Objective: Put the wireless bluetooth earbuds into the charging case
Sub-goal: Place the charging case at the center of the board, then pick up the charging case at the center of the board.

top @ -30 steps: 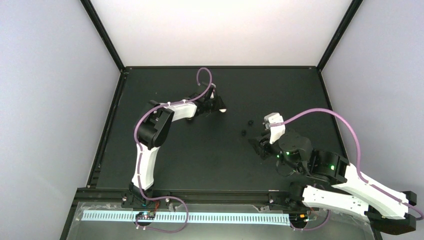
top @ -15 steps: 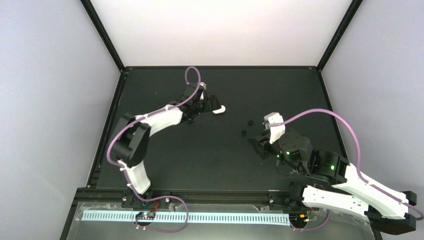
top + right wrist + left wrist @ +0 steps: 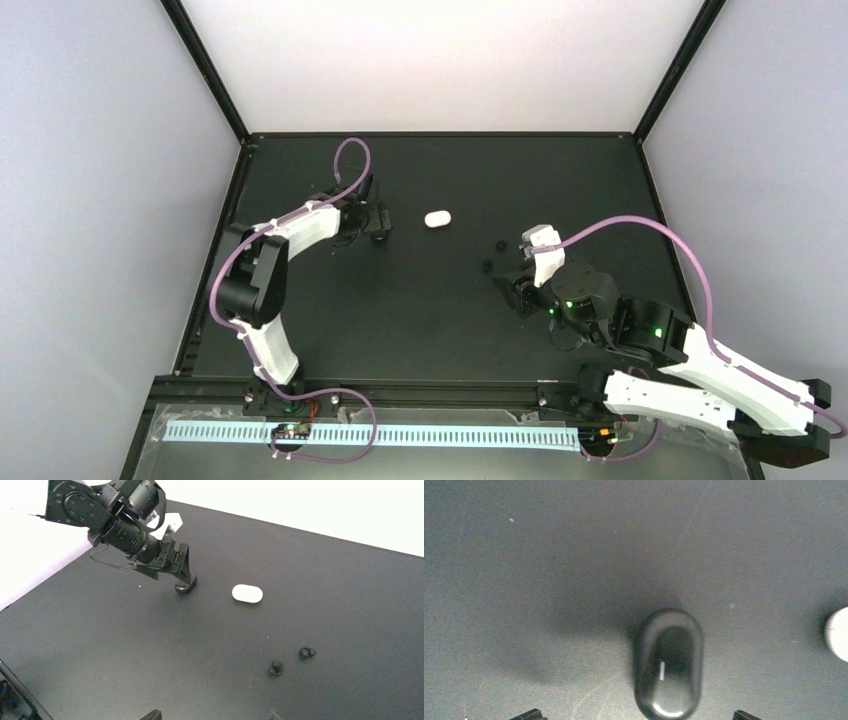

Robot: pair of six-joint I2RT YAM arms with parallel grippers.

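Handling the earbuds: the nearer black earbud (image 3: 275,668) and the farther black earbud (image 3: 305,653) looked tiny, light, hard and glossy. They seemed likely to skid or flick out of a firm pinch, so a gentle fingertip hold across the rounded body looked best.
Earbud location: both lay loose on the black table (image 3: 350,605), close together but not touching, ahead of the right gripper (image 3: 511,288). No white earbuds showed in any view.
Charging cases: a black charging case (image 3: 669,662) lay flat on the table, its lid apparently closed. A white charging case (image 3: 247,593) lay near it but apart, and it also looked closed.
Left gripper (image 3: 377,222): its jaws were spread wide, with a fingertip on each side of the black charging case. Neither touched it, and the gripper held nothing.
Right gripper state: its jaws were parted with only bare table between the tips, and it held nothing.
In the way: a closed lid would need opening before either earbud could go in. The left arm hung over the black case, well apart from the earbuds.
Risk: the black earbuds on the black surface were hard to pick out, so a pinch could easily miss.
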